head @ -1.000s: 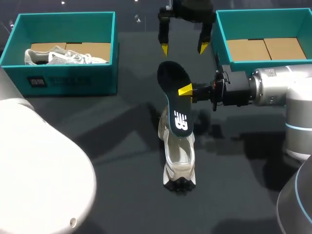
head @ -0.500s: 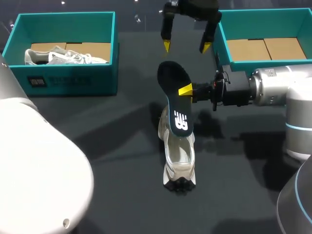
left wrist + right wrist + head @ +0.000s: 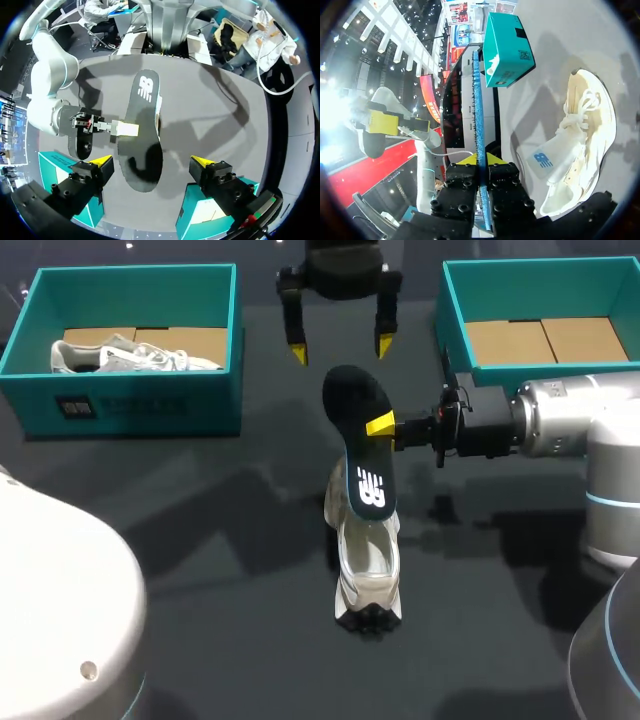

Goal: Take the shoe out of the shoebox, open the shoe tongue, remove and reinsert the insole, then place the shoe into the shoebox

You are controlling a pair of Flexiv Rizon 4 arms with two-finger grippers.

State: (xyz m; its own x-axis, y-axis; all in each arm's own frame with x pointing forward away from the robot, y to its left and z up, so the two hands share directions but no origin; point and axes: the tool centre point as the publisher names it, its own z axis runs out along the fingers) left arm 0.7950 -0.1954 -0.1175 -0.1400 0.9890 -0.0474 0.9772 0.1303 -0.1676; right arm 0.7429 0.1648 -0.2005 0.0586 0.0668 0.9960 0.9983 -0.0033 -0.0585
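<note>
The right gripper [image 3: 381, 425] pinches the long edge of the dark insole [image 3: 362, 455], held lengthwise over the pale shoe [image 3: 368, 565] at the middle of the table [image 3: 200, 540], while the left gripper [image 3: 338, 348] hangs wide open and empty just beyond the insole's far end.

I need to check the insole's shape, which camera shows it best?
Left wrist view: the insole shows its whole printed face. The head view shows that face tilted; the right wrist view only its thin edge.

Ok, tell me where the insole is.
Mid-table in the head view, the insole is pinched by the right gripper above the shoe.
</note>
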